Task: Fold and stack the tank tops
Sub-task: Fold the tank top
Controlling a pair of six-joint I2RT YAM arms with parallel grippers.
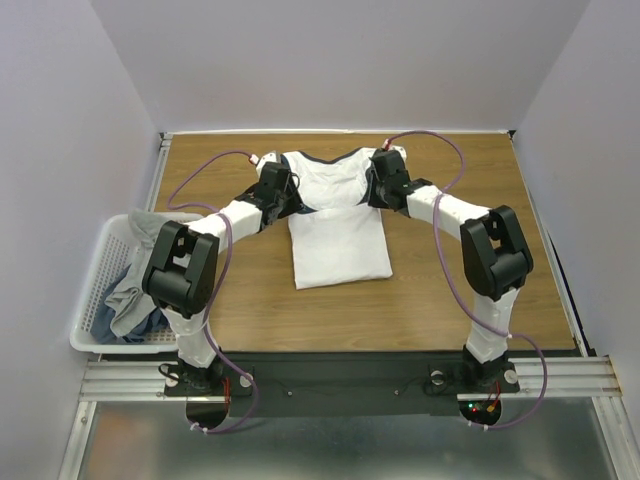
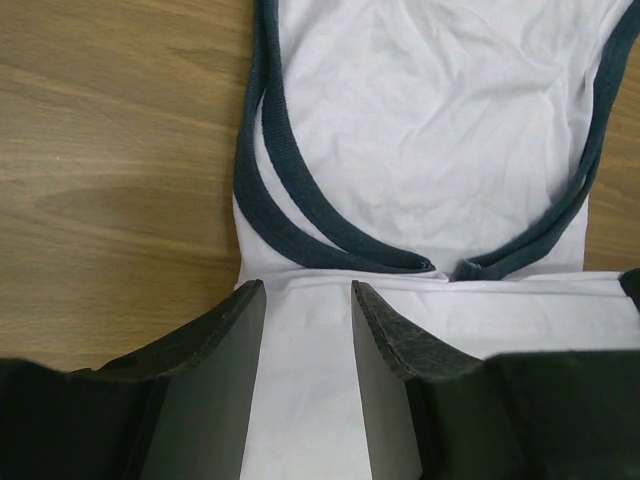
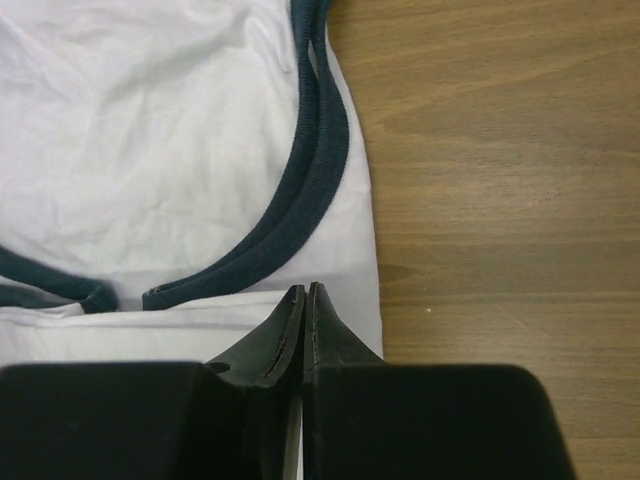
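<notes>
Count: one white tank top (image 1: 340,235), partly folded at the far centre of the bench (image 1: 440,300). One white lattice basket (image 1: 98,270) at the left edge holds a grey cloth heap (image 1: 128,290); its pieces are not countable.

Left gripper (image 2: 308,292): fingers apart over the white cloth.

Right gripper (image 3: 304,292): fingers together at the top's right edge; whether they pinch cloth cannot be told.

Only the wrist views show the navy trim (image 2: 268,60) doubled. Only the overhead view shows the basket.

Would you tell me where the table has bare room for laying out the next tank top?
Bare wood lies right of the white tank top out to the table edge, and in the strip between its hem and the near edge. Its shoulders are crowded by the left gripper and right gripper.
</notes>
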